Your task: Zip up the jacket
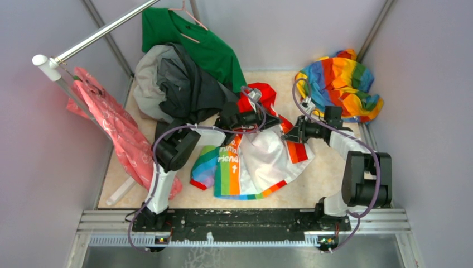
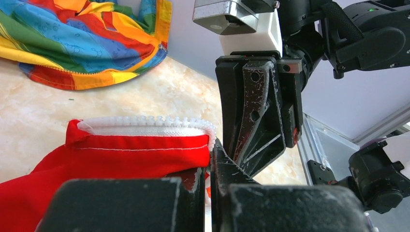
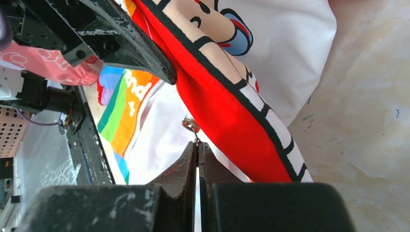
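left pincer (image 2: 211, 159) clamps the red toothed edge of the jacket (image 1: 262, 156); right pincer (image 3: 197, 151) pinches the zipper pull (image 3: 190, 125) tight; bare bench (image 1: 326, 174) lies right of the hem.

Centre: jacket (image 1: 262, 159); behind left: garment pile (image 1: 175, 84); behind right: cloth (image 1: 340, 84).

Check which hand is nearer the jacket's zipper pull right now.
Right. The right hand is shut on the zipper pull. The left hand clamps the jacket's red edge by the white zipper teeth, close by but off the pull.
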